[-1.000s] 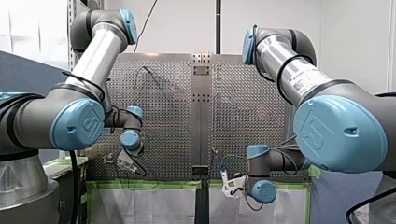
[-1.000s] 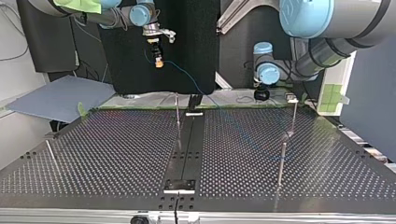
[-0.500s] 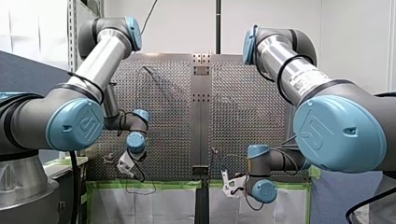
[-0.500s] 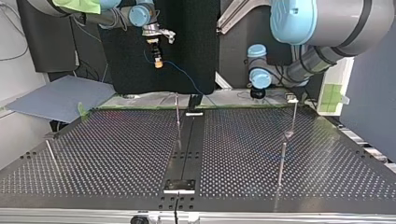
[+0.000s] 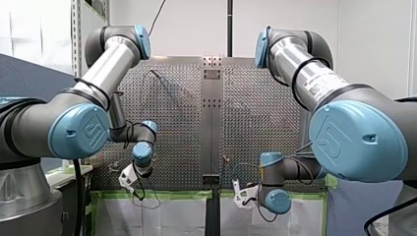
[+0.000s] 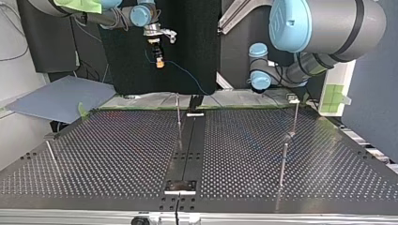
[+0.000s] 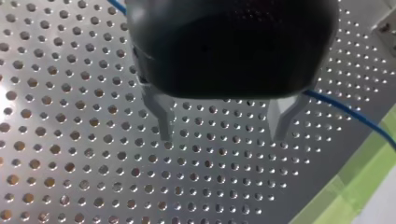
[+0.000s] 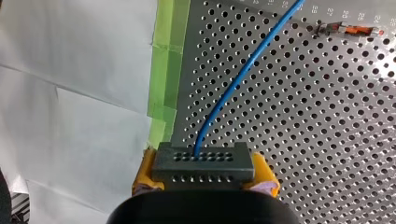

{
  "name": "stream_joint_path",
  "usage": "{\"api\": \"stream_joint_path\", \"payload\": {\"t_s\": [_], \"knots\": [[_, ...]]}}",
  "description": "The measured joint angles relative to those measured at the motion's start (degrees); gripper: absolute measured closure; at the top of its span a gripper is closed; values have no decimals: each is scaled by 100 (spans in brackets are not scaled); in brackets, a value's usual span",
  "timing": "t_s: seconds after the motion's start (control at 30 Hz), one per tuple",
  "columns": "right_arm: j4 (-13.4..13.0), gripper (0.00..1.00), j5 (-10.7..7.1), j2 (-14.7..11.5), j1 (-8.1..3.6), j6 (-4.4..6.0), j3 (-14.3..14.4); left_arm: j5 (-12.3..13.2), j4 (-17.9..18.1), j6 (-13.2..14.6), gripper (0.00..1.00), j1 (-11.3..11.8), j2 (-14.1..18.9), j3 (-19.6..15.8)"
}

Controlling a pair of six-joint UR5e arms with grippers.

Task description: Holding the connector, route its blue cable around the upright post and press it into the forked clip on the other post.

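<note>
In the right wrist view my right gripper (image 8: 205, 173) is shut on the dark grey connector (image 8: 203, 158), yellow pads on both sides. The blue cable (image 8: 243, 77) leaves the connector and arcs out over the perforated plate. In the top view this gripper (image 6: 159, 61) hangs above the table's far edge, with the cable (image 6: 187, 77) sagging toward the upright post (image 6: 178, 115). At that view's right stands a thin post (image 6: 283, 161) with a forked top (image 6: 289, 135). My left gripper (image 7: 224, 135) is open above the plate with nothing between its metal fingers; the cable (image 7: 348, 114) runs behind it.
A second thin post (image 6: 295, 115) stands behind the forked one, and a slanted rod (image 6: 50, 152) is at the top view's left. A dark rail (image 6: 187, 145) runs down the table's middle. Green tape (image 8: 166, 70) lines the plate's edge. A small orange-tipped part (image 8: 350, 30) lies on the plate.
My left arm has swung: its wrist moved down and right in the front view, left and slightly down in the top view. My right arm and the connector stayed still.
</note>
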Motion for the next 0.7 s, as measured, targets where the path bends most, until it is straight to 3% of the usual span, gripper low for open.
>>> {"api": "stream_joint_path", "payload": {"t_s": [0.3, 0.7], "knots": [[42, 100, 0, 0, 0, 1, 1, 172, -126, 411, 2, -31, -86, 48], [53, 100, 0, -1, 0, 4, -3, 405, -352, 993, 2, -154, -558, 304]]}}
